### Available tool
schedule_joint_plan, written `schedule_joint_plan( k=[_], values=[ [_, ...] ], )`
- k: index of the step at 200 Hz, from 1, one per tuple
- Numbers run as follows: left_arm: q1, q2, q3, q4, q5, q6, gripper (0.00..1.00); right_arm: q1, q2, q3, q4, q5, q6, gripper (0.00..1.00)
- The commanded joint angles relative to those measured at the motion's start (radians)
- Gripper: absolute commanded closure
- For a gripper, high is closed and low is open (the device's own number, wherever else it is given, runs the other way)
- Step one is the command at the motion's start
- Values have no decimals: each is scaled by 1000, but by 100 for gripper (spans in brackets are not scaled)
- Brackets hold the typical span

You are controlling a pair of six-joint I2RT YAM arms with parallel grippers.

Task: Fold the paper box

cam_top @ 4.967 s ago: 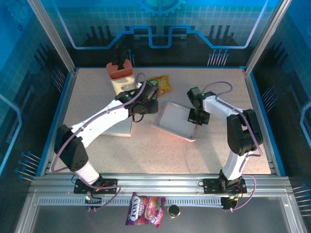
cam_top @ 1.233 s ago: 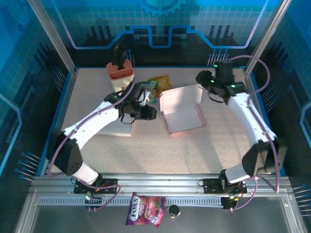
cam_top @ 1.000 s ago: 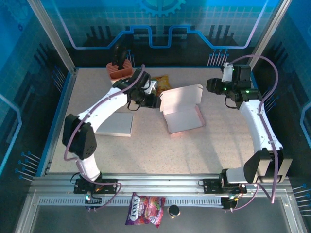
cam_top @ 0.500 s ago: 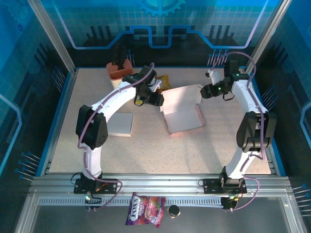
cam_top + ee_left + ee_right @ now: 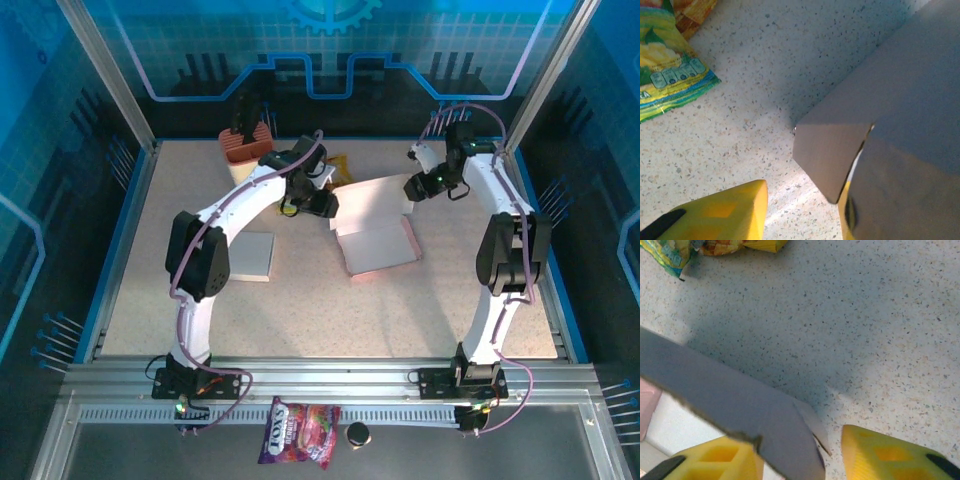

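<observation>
The paper box [image 5: 378, 245] lies open mid-table, white inside with pink side walls, its lid [image 5: 370, 198] standing up at the back. My left gripper [image 5: 325, 205] is at the lid's left end. In the left wrist view the left gripper [image 5: 802, 200] is open: a grey side flap [image 5: 832, 155] lies against the right finger, and bare table separates it from the left finger [image 5: 720, 212]. My right gripper [image 5: 415, 188] is at the lid's right end. The right gripper [image 5: 800, 440] is open too: the lid panel [image 5: 740, 395] covers the left finger, a gap before the right finger [image 5: 890, 455].
A yellow-green snack bag [image 5: 335, 170] lies just behind the lid. An orange holder [image 5: 245, 148] stands at the back left. A flat white sheet [image 5: 248, 255] lies left of the box. A candy bag [image 5: 300, 430] and a dark cap [image 5: 357, 433] sit on the front rail.
The right gripper has moved up and back from over the box to the lid's right end. The left gripper has shifted down to the lid's left end. The left jaws have narrowed; the right jaws have widened.
</observation>
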Motion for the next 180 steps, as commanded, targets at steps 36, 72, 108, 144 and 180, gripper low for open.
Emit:
schedule_joint_plan(
  k=[36,72,108,144,180],
  values=[
    [6,68,102,-34,6,21,69,23,13,34,-41,2,-20,74],
    [6,90,124,-25,6,8,83,41,14,37,-41,22,-23,89],
    [5,90,135,-15,-15,-1,99,68,4,46,-42,62,-15,100],
    [0,82,142,-14,-62,-19,100,105,-56,4,17,114,50,100],
    [-19,89,189,-15,-154,-65,100,143,-157,-116,172,193,205,100]
  ],
)
